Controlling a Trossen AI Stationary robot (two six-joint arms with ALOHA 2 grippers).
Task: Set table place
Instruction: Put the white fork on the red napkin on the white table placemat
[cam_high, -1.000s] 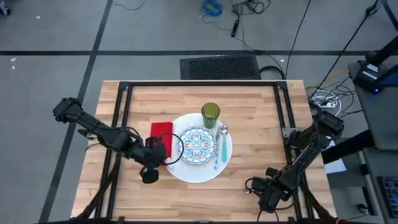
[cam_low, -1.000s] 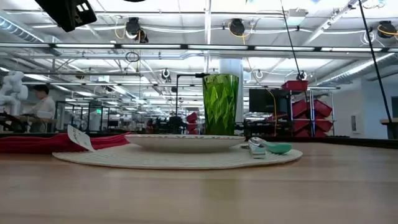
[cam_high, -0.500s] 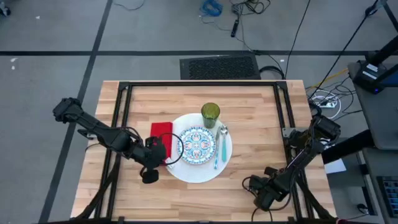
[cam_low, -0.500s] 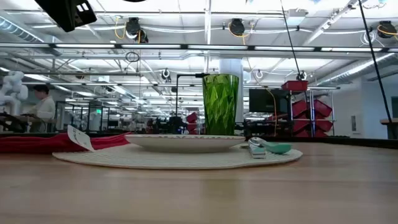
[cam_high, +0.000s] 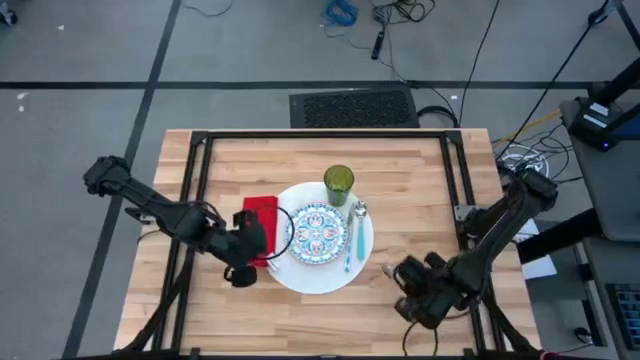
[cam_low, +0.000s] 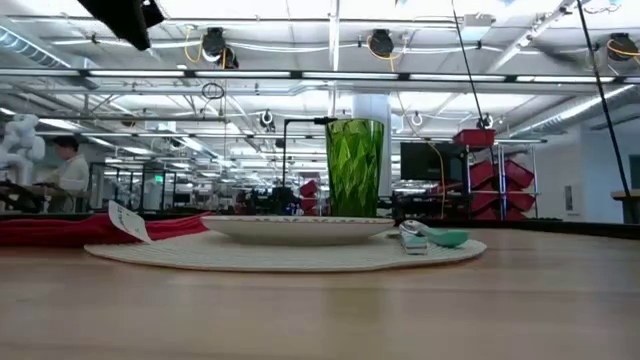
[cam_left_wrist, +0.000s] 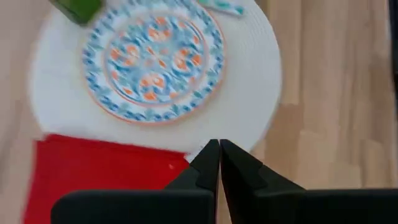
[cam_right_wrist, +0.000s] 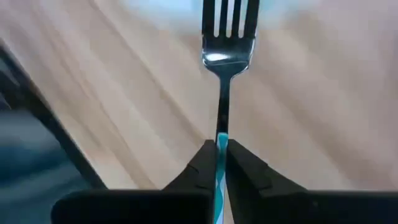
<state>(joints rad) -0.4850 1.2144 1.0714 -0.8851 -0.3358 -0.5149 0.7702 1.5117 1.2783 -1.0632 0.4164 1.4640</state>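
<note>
On the wooden bench (cam_high: 410, 190) we find the left gripper (cam_left_wrist: 219, 163) at the left, its fingers pressed together and holding nothing, poised over the near edge of the red napkin (cam_high: 259, 214). The napkin lies just beside the large white placemat (cam_high: 330, 276), at its left. The patterned plate (cam_high: 318, 233) sits centred on the white placemat. The green tumbler (cam_high: 338, 184) stands at the white placemat's far rim. A teal-handled spoon (cam_high: 349, 240) lies on the white placemat, right of the patterned plate. Farther right, the right gripper (cam_right_wrist: 221, 155) is clamped on a fork (cam_right_wrist: 227, 37), tines pointing outward above bare bench.
</note>
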